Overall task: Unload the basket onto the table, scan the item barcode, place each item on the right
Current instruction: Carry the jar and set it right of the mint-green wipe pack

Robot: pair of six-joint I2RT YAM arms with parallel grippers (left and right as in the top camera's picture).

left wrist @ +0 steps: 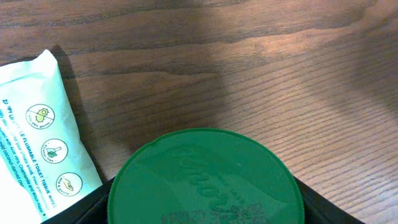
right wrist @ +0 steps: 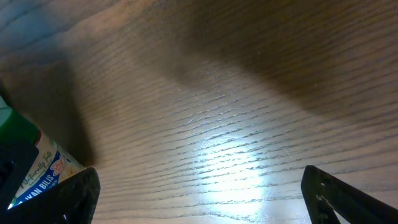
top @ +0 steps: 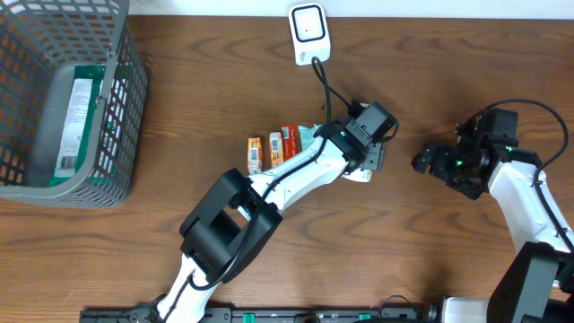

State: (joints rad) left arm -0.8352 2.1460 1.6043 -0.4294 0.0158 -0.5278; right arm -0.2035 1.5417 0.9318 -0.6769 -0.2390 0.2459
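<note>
At the centre of the overhead view, left gripper [top: 366, 163]: jaws opening on opposite sides of the green-lidded jar [left wrist: 205, 177], at the lid.
Green-lidded jar: centre of the table [top: 448, 54], below and right of the scanner [top: 308, 31]; its lid fills the lower middle of the left wrist view, and its blue-and-white label shows at the lower left of the right wrist view. Whether it rests on the wood cannot be told.
Scanner: white, at the top centre, with the left arm's own black cable looping up near it.
Right gripper [top: 429, 161]: centre right, fingers spread wide, holding nothing, apart from the jar.
Wipes packet [left wrist: 37, 143]: pale green, flat on the table just left of the jar.
Small boxes [top: 273, 148]: orange and red, in a row left of the wipes packet.
Basket [top: 126, 108]: grey mesh, upper left, with a flat packet [top: 72, 126] inside.
</note>
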